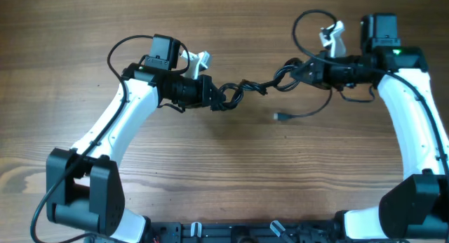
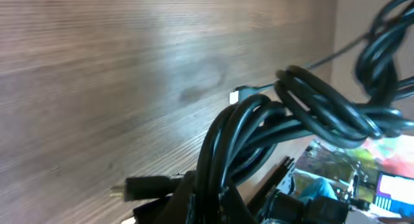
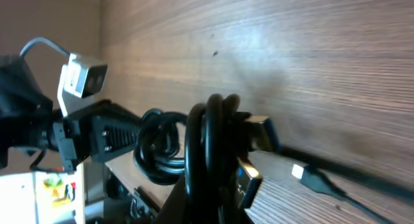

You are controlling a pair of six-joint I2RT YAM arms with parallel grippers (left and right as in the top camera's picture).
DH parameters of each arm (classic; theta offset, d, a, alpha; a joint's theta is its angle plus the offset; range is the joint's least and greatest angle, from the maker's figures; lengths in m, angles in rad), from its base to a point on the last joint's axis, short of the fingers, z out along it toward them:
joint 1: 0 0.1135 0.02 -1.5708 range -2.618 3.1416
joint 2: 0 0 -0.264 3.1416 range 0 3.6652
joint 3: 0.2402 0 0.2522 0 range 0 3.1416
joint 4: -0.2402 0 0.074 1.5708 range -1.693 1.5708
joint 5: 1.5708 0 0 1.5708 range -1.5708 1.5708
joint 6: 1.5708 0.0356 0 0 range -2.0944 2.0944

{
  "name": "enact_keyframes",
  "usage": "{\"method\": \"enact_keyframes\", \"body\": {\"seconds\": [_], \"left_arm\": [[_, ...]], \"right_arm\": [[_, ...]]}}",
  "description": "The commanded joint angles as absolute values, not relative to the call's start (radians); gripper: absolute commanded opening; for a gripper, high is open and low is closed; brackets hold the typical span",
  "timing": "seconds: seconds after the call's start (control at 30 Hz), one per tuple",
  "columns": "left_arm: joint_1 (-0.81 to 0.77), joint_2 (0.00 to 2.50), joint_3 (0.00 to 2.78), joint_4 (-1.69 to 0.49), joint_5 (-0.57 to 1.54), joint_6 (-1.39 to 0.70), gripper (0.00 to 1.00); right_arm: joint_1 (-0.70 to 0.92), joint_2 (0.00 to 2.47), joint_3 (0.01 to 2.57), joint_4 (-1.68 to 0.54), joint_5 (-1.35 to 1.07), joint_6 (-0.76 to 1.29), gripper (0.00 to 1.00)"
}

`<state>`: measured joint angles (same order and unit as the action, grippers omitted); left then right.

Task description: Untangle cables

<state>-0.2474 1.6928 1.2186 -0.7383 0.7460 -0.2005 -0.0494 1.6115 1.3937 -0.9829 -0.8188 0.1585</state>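
Overhead, you have the cables (image 1: 249,86) strung as one twisted black bundle between your two arms, across the upper middle of the desk (image 1: 224,180). Your left jaws are closed on the bundle's left end, where the cords bunch into a small clump (image 1: 226,97) right at the fingertips. Your right jaws are closed on the other end, where several loops (image 1: 287,73) gather just in front of them. The stretch between the two ends sags slightly and looks lifted off the wood. One thin strand (image 1: 319,106) drops away from the right-hand loops and curves back toward the middle. It ends in a small plug (image 1: 278,116) that hangs above the desk, apart from the bundle. From the left wrist you see the cords (image 2: 259,136) rise out of the bottom of the frame and cross in a thick knot (image 2: 326,111). A dark plug end (image 2: 139,187) sticks out low on the left, and the fingers themselves are hidden behind the cords. From the right wrist, tight upright loops (image 3: 213,146) fill the centre with a flat metal plug (image 3: 262,132) poking out beside them. The loose strand's plug (image 3: 314,179) hangs above the desk, and the left arm's white wrist camera (image 3: 83,78) faces you from across the bundle.
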Motion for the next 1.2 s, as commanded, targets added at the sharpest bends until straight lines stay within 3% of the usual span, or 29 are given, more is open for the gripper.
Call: {"method": "enact_keyframes", "body": {"seconds": [0.0, 0.13, 0.2, 0.33, 0.43, 0.5, 0.6, 0.63, 0.7, 0.73, 0.8, 0.87, 1.0, 1.17], "left_arm": [[-0.198, 1.698, 1.195, -0.802, 0.402, -0.223, 0.04], [-0.198, 1.698, 1.195, -0.798, 0.357, -0.222, 0.04], [-0.198, 1.698, 1.195, -0.802, 0.299, -0.223, 0.04], [-0.169, 1.698, 1.195, -0.805, 0.214, -0.299, 0.04], [-0.127, 1.698, 1.195, -0.805, 0.215, -0.327, 0.04], [-0.121, 1.698, 1.195, -0.805, 0.216, -0.326, 0.04], [-0.142, 1.698, 1.195, -0.787, 0.344, -0.213, 0.04], [-0.158, 1.698, 1.195, -0.764, 0.476, -0.105, 0.12], [-0.189, 1.681, 1.213, -0.748, 0.667, 0.056, 0.28], [-0.206, 1.66, 1.235, -0.749, 0.678, 0.056, 0.32], [-0.265, 1.575, 1.299, -0.748, 0.662, 0.056, 0.53], [-0.325, 1.51, 1.328, -0.708, 0.551, -0.007, 0.57], [-0.414, 1.539, 1.328, -0.625, 0.379, -0.113, 0.54], [-0.422, 1.56, 1.328, -0.585, 0.436, -0.111, 0.53]], "right_arm": [[-0.198, 1.569, 1.406, -0.957, -0.572, 0.184, 0.04], [-0.162, 1.615, 1.394, -0.947, -0.556, 0.102, 0.04], [-0.138, 1.636, 1.394, -0.936, -0.418, 0.115, 0.04], [-0.13, 1.702, 1.394, -0.945, -0.094, 0.368, 0.04], [-0.13, 1.774, 1.393, -0.943, -0.092, 0.385, 0.04], [-0.13, 1.847, 1.393, -0.937, -0.197, 0.329, 0.04], [-0.125, 1.887, 1.393, -0.888, -0.696, -0.01, 0.04], [-0.124, 1.88, 1.393, -0.883, -0.861, -0.107, 0.04], [-0.123, 1.857, 1.393, -0.884, -0.952, -0.158, 0.04], [-0.123, 1.846, 1.393, -0.892, -0.953, -0.158, 0.04], [-0.113, 1.833, 1.393, -0.923, -0.981, -0.159, 0.04], [-0.074, 1.821, 1.393, -0.937, -1.035, -0.162, 0.04], [0.057, 1.769, 1.393, -0.936, -1.077, -0.153, 0.04], [0.046, 1.681, 1.393, -0.982, -1.192, -0.154, 0.04]]}}
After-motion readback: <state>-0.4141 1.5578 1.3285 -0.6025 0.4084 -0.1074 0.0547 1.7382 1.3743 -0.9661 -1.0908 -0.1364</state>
